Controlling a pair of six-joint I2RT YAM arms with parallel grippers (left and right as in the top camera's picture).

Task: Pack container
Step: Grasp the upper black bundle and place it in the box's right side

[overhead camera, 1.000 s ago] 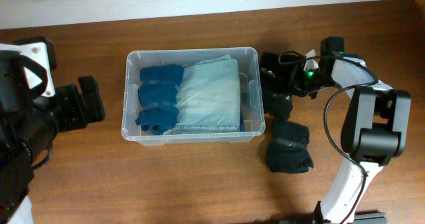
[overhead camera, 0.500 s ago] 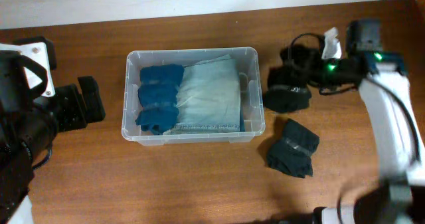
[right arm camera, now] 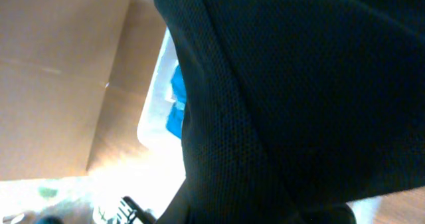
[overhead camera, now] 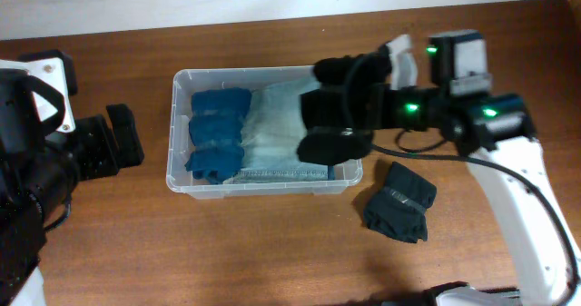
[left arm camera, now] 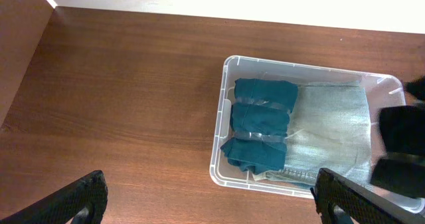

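The container is a clear bin at the table's middle, holding a folded teal garment and pale blue denim. My right gripper is shut on a black garment and holds it above the bin's right end. In the right wrist view this black garment hides the fingers, and the bin's wall shows beyond it. My left gripper is open and empty, left of the bin. Its view shows the teal garment, the denim and the black garment.
A second folded black garment lies on the brown table, right of the bin's front corner. The left arm's body sits at the table's left edge. A pale wall runs along the back.
My right gripper has lifted the black garment from the table right of the bin and carried it left, over the bin's right end. The left arm has not moved.
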